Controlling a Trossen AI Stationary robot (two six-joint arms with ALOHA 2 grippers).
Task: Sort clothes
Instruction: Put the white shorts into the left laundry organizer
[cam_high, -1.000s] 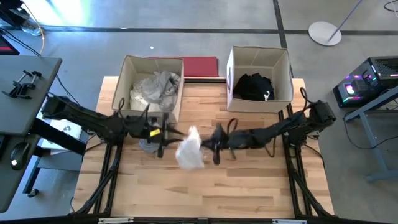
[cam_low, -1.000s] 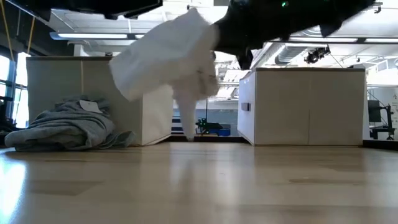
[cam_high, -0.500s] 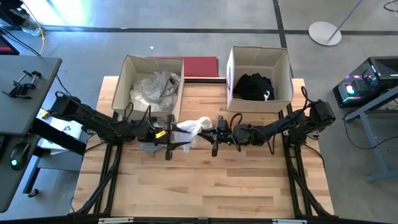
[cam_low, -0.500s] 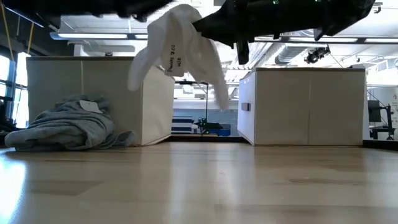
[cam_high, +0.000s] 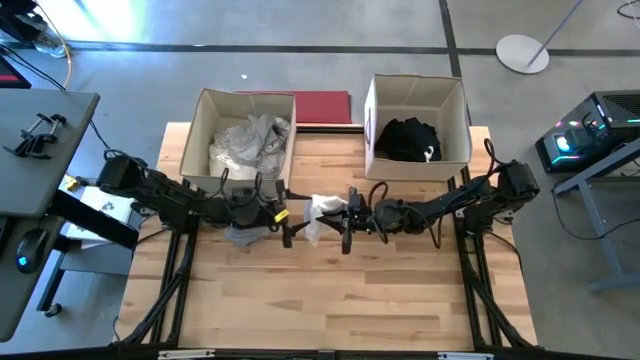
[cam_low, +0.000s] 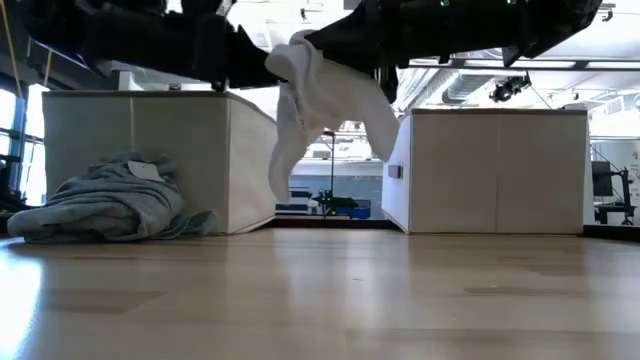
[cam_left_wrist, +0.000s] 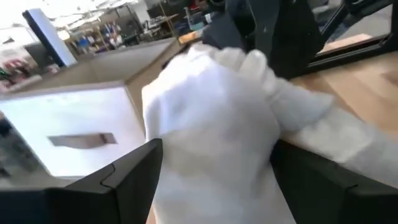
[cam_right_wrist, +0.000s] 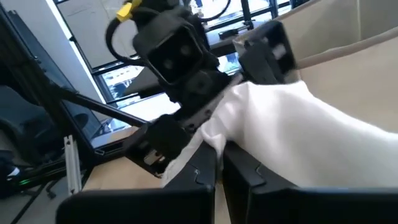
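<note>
We saw the right gripper (cam_high: 345, 213) clamped on a soft white fabric garment (cam_high: 322, 212) above the table, left gripper (cam_high: 289, 226) spread wide around it.

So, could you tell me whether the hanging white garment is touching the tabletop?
Apart. The low view shows the white garment dangling from the right gripper, its lowest end well above the tabletop.

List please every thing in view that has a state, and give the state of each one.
white garment: hanging in the air between the two grippers, above the table.
right gripper: shut on the white garment.
left gripper: open, fingers on either side of the white garment.
grey garment: crumpled on the table beside the left box.
left box: open, light clothes inside.
right box: open, black clothes inside.
</note>
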